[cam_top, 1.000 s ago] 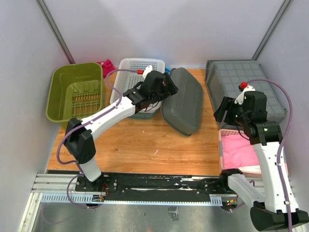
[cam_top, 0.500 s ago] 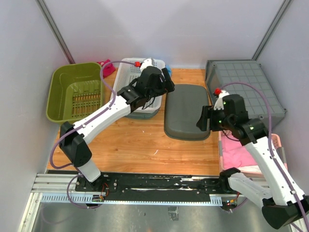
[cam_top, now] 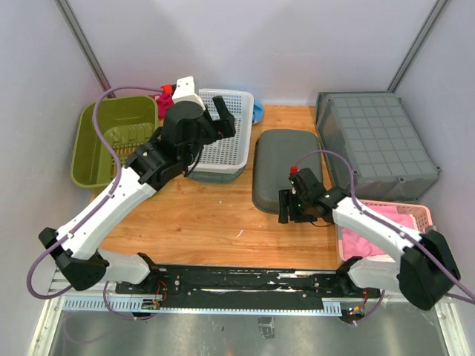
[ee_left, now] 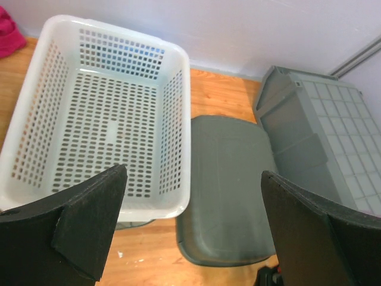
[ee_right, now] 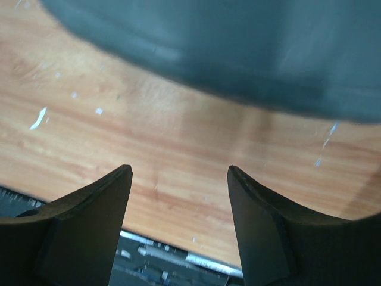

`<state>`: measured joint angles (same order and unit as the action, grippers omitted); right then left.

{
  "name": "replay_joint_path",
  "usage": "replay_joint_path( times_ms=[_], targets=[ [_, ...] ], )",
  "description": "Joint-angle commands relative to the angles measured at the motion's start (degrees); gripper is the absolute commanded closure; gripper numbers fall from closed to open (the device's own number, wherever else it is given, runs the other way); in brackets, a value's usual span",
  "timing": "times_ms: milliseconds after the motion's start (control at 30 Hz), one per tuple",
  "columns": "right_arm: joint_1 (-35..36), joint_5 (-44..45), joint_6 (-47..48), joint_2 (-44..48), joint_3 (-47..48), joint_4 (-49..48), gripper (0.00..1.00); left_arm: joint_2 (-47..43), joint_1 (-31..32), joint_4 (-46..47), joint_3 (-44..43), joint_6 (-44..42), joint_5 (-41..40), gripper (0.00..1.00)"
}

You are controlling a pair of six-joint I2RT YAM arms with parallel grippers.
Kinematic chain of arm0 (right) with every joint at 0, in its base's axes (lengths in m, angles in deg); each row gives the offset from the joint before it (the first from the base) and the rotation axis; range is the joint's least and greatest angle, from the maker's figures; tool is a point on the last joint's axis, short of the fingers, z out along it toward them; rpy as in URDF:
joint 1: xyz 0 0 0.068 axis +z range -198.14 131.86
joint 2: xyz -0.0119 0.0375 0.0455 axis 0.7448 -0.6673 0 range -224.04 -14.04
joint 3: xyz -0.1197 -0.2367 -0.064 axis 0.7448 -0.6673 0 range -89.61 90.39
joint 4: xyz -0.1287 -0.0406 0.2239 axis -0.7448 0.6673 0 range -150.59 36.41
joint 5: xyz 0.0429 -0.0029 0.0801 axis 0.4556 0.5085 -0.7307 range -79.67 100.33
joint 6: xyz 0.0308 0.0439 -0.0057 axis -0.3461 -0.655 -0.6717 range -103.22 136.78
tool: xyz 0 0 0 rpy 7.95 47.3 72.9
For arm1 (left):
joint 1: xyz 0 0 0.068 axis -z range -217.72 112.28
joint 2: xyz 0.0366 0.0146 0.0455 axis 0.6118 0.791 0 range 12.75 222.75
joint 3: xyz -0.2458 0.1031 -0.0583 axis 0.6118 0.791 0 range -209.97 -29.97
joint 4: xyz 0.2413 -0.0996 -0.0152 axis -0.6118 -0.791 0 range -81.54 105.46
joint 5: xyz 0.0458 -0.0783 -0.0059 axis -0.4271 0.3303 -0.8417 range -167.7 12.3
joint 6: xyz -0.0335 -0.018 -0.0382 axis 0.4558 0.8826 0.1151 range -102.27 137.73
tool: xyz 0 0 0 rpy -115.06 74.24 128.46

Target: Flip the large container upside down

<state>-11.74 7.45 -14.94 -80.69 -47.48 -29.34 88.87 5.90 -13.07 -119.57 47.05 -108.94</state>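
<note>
The large dark grey container [cam_top: 286, 170] lies bottom up and flat on the wooden table, between the white basket and the grey crate. It also shows in the left wrist view [ee_left: 229, 190] and as a blurred grey edge in the right wrist view [ee_right: 238, 47]. My left gripper [cam_top: 223, 119] is open and empty, raised over the white basket's right side, apart from the container; its wrist view [ee_left: 191, 173] looks down on both. My right gripper [cam_top: 286, 206] is open and empty, low at the container's near edge, over bare wood [ee_right: 180, 170].
A white perforated basket [cam_top: 223, 137] stands left of the container. A green bin [cam_top: 111, 141] sits at far left with a red cloth [cam_top: 163, 100] behind it. A pale grey ribbed crate [cam_top: 375, 141] stands at right, and a pink basket [cam_top: 386, 230] with pink cloth sits near it.
The dark grey container went from leaning tilted to lying flat, bottom up. My left gripper drew back to the left over the white basket. My right gripper came down to the container's near edge.
</note>
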Motion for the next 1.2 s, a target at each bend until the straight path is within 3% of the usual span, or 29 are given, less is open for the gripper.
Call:
replay_joint_path(
  times_ms=[0, 133, 500, 633, 833, 1167],
  targets=[
    [0.47, 9.13, -1.16, -7.29, 3.13, -7.86, 0.33, -2.66, -0.1, -1.04, 3.56, -1.57, -2.77, 0.01],
    [-1.24, 13.37, 1.31, -14.57, 9.46, -8.6, 0.33, -3.74, -0.24, -2.06, 4.55, -1.54, -2.71, 0.01],
    [-9.33, 13.57, 5.23, -31.75, 25.74, -10.52, 0.34, -4.47, -0.29, -2.95, 6.62, -3.39, -0.32, 0.01],
    [-9.95, 12.27, 5.48, -34.14, 30.59, -7.93, 0.34, -3.39, -0.29, -2.86, 7.3, -4.38, 0.51, 0.01],
    [-9.95, 11.29, 7.23, -22.82, 25.86, -5.79, 0.33, 1.63, -0.29, -3.94, 6.36, -7.87, 0.17, 0.01],
    [-12.11, 18.96, 9.22, 3.56, 11.23, 2.07, 0.26, 22.74, -0.2, -6.68, -5.93, -8.42, 1.96, 0.05]
  ],
)
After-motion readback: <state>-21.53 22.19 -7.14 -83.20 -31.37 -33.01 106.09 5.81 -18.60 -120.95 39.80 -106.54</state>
